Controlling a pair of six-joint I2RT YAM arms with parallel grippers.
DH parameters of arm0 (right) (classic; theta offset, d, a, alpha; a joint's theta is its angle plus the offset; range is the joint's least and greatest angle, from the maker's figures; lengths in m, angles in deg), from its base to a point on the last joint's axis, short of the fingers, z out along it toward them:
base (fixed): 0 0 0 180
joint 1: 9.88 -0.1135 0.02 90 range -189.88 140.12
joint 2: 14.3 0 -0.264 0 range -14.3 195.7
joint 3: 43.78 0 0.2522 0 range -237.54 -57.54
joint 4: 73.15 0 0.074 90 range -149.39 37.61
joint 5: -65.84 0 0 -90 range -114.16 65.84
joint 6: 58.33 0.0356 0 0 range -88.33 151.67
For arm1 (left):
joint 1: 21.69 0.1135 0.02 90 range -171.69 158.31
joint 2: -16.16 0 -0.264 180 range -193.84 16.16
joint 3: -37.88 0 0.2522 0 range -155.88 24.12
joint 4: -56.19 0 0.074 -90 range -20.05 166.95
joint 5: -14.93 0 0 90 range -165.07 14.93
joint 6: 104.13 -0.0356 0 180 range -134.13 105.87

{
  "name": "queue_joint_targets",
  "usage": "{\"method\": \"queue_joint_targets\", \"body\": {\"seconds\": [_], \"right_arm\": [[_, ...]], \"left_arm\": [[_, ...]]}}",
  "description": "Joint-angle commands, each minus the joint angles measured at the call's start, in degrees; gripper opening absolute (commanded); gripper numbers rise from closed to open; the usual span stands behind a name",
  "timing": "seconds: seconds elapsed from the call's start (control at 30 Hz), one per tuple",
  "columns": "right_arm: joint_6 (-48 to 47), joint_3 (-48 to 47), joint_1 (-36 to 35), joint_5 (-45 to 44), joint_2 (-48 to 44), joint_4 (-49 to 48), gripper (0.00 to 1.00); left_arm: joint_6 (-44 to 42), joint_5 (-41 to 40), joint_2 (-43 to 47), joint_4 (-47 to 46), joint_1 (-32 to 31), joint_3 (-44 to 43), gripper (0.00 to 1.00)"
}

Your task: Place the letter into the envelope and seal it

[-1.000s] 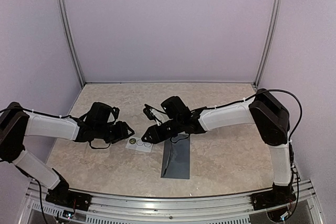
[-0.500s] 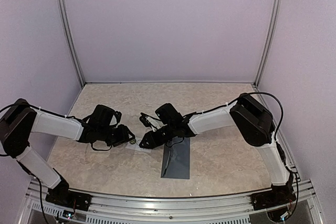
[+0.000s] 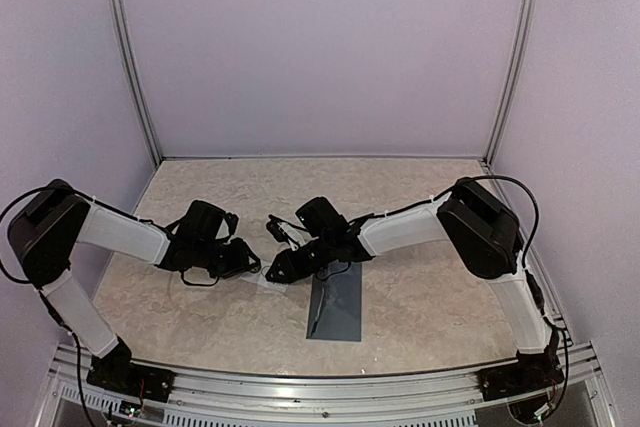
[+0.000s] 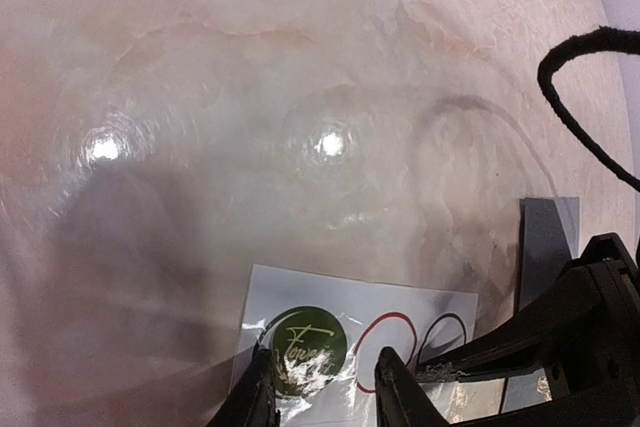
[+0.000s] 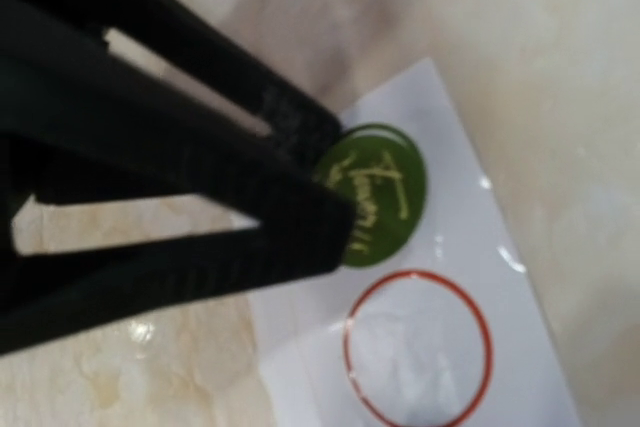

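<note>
My left claw [image 4: 323, 372] hangs open low over the beige marbled tabletop [image 3: 420, 247], one finger on either side of the round dark green sticker with gold lettering [image 4: 303, 362] on the small white backing strip [image 4: 400, 312]. Only that wrist view shows the gap. My right claw [image 5: 335, 182] has its tips at the strip's other end, and I cannot tell whether they pinch it. From above, both claws nearly hide the strip. The long slate blue-grey paper envelope [image 3: 338, 307] lies flat just right of them, nearer me.
</note>
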Motion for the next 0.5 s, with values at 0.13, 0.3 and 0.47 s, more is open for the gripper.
{"method": "queue_joint_targets", "body": {"seconds": [0.13,0.3,0.47], "right_arm": [[0.43,1.01,0.27,-0.65,1.94,2.53,0.26],[0.53,1.01,0.27,-0.65,2.04,2.47,0.26],[0.43,1.27,0.28,-1.11,2.16,2.62,0.26]], "left_arm": [[-1.31,-2.58,-1.85,1.0,0.28,-0.79,0.23],[-1.33,-3.98,-2.23,1.78,0.31,-0.91,0.07],[-0.82,-3.41,-2.68,0.59,0.23,-0.76,0.0]]}}
